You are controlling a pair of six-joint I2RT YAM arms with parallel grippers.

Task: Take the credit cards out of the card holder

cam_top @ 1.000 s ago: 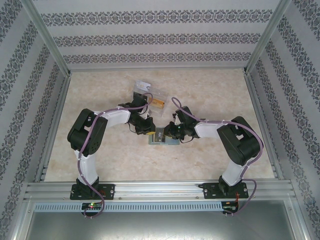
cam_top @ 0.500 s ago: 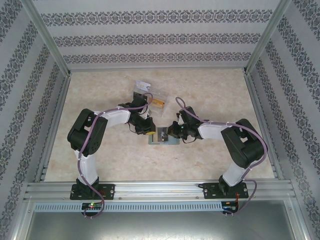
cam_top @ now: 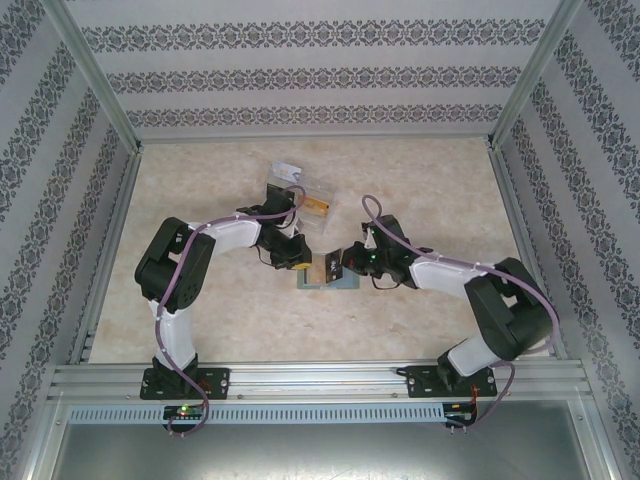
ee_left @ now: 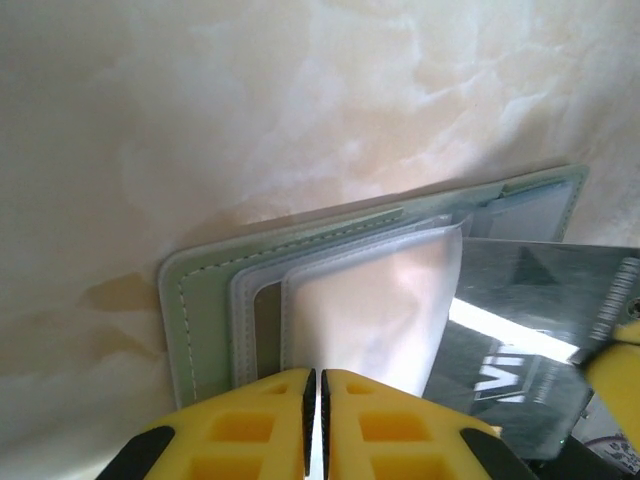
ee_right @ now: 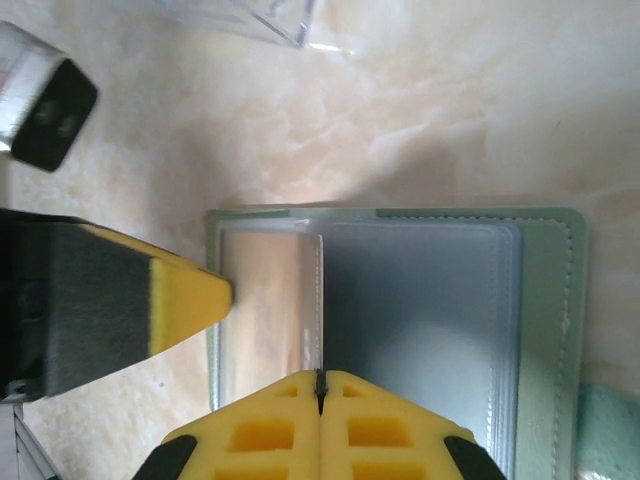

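Pale-green holder [ee_right: 548, 320]: lies open and flat on the table [ee_left: 250, 110], directly under both sets of fingertips.
Left gripper [ee_left: 312, 385]: fingers slightly apart, by the holder's clear sleeve [ee_left: 370, 300] at its near edge. The sleeve bows up off the panel.
Right gripper [ee_right: 320, 388]: fingers pressed together on the dark card [ee_left: 530, 325], which its own wrist view shows edge-on as a thin line ahead of the tips.
Card: glossy, with pale lettering, just right of the left fingertips. Its left edge sits behind the lifted sleeve. Cannot tell whether it is free of the pocket.
Edges: stitched border and rounded corners run ahead and left of the left fingertips. One left finger touches the holder's edge left of the right fingertips.
Room: bare table ahead and left of the left gripper. The clear box [cam_top: 293, 188] lies ahead of the right gripper, apart from the holder. The grippers are nearly tip to tip, with little room between them.
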